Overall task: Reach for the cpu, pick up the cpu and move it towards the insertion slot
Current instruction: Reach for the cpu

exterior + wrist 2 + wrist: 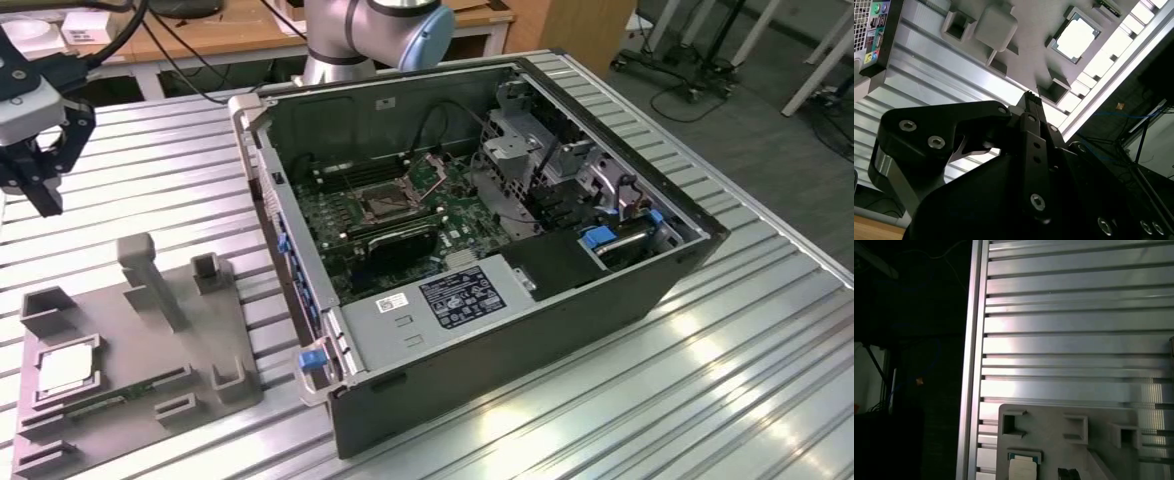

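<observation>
Arm: the grey and blue arm (367, 35) stands at the top of the exterior view, behind the computer case (534, 300).
Gripper: the gripper (44, 205) hangs at the upper left of the exterior view, pointing down, in the air above the slatted metal table (160, 150). It touches nothing.
Fingers: in the second wrist view the black fingers (1030, 107) run up the middle of the frame and taper to one narrow ridged tip. They look pressed together, with nothing between them.
Cpu place: the cpu (67, 368) lies at the lower left of the exterior view, in a square recess of a grey tray (200, 340). It is well apart from the gripper and nearer the frame's lower edge.
Cpu facing: it lies flat with its silvery top up. It is square, so no long axis stands out, and its edges run in line with the tray's edges.
Cpu in both wrist views: it shows as a bright square at the upper right of the second wrist view (1076, 36) and at the bottom edge of the first wrist view (1023, 467).
Memory stick: a long green stick (114, 395) lies in the tray just beside the cpu.
Insertion slot: the silver-framed square socket (380, 205) sits on the green board inside the open case, near the centre of the exterior view, far from gripper and cpu.
</observation>
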